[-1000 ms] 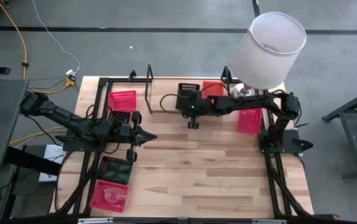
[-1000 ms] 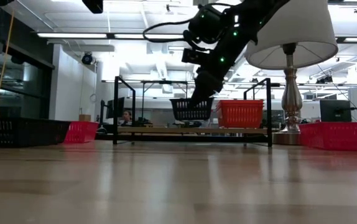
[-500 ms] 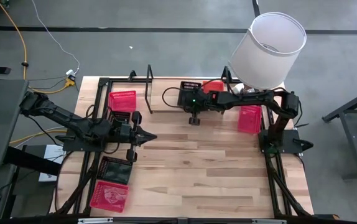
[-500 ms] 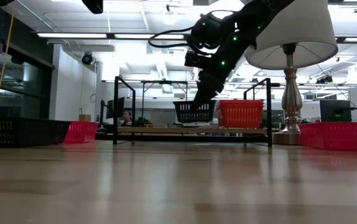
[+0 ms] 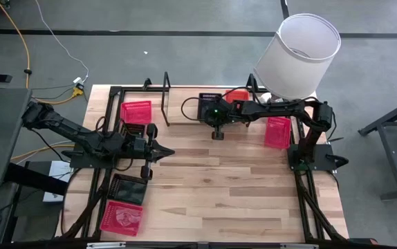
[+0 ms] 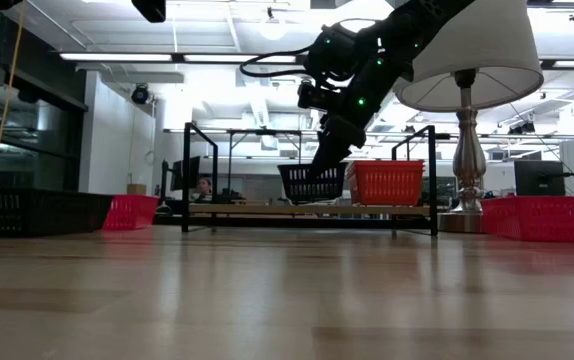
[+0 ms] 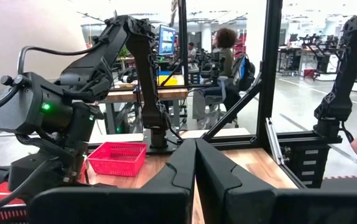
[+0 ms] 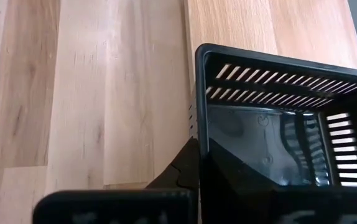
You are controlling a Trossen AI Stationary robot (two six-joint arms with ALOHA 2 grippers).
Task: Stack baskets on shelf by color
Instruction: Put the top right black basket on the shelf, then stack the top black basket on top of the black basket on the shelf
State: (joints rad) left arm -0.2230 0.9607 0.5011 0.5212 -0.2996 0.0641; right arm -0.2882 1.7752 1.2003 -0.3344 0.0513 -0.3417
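High view: right gripper (image 5: 214,119) is clenched on a black basket (image 5: 208,101) over the shelf (image 5: 165,90), beside an orange basket (image 5: 238,95).

Low view: the black basket (image 6: 312,182) is held just above the shelf base.

Left wrist view: left gripper (image 7: 195,163) is seen closed, empty.

Right wrist view: the basket wall (image 8: 198,112) is seen pinched.
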